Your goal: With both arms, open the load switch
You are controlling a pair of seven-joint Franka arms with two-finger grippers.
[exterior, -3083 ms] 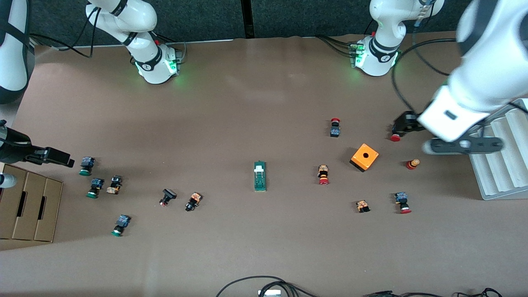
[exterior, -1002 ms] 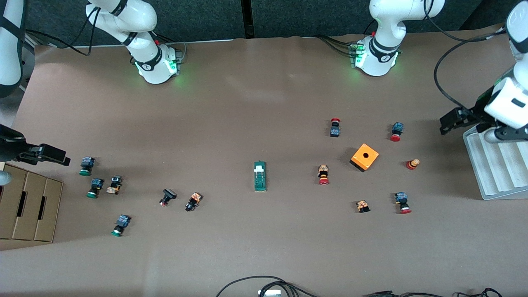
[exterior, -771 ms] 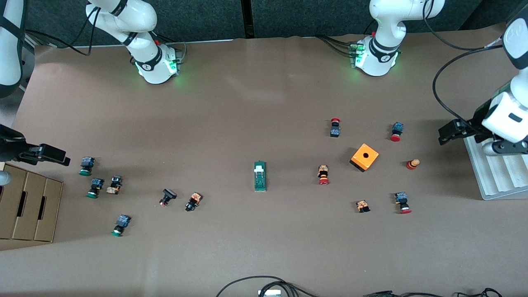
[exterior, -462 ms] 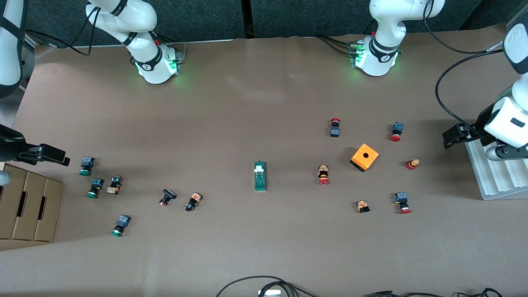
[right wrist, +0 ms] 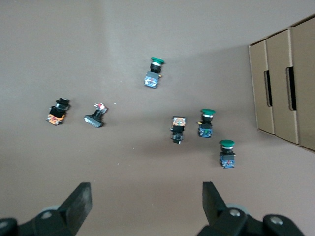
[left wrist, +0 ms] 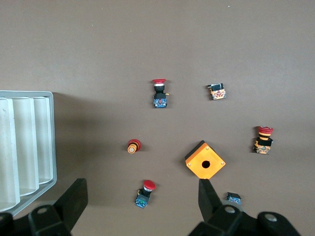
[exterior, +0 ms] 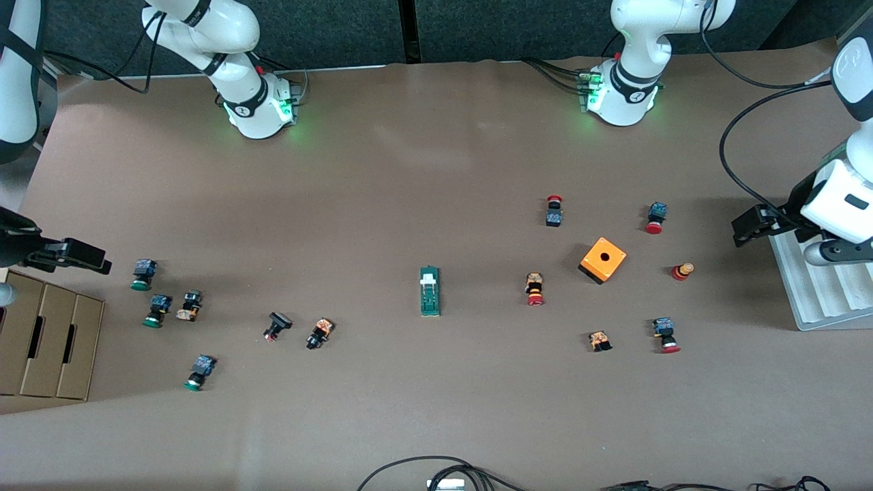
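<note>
Load switch (exterior: 430, 291) lies flat mid-bench, a bit toward the front-camera edge, long axis running from that edge toward the bases' edge, white sliding piece (exterior: 428, 277) at the end nearer the bases. Nothing touches it.

Left gripper (exterior: 753, 226) hangs over the bench's left-arm end beside the white ribbed tray (exterior: 818, 300), fingers spread wide, empty. Right gripper (exterior: 75, 254) is over the right-arm end, above the cardboard boxes (exterior: 48, 341) and green push buttons (exterior: 142, 274), also wide, empty. Both well apart from the switch.

Handling guess: small rigid plastic block, light, will likely skid on the paper if pushed one-handed. Pinch the green body across its narrow sides with one arm, work the white slider with the other.

Surface: brown paper-covered bench, matte, slightly wrinkled. Scattered around: orange cube box (exterior: 603, 260), red push buttons (exterior: 535, 289). Dark panelled wall at the bases' edge, cables at the front edge.
</note>
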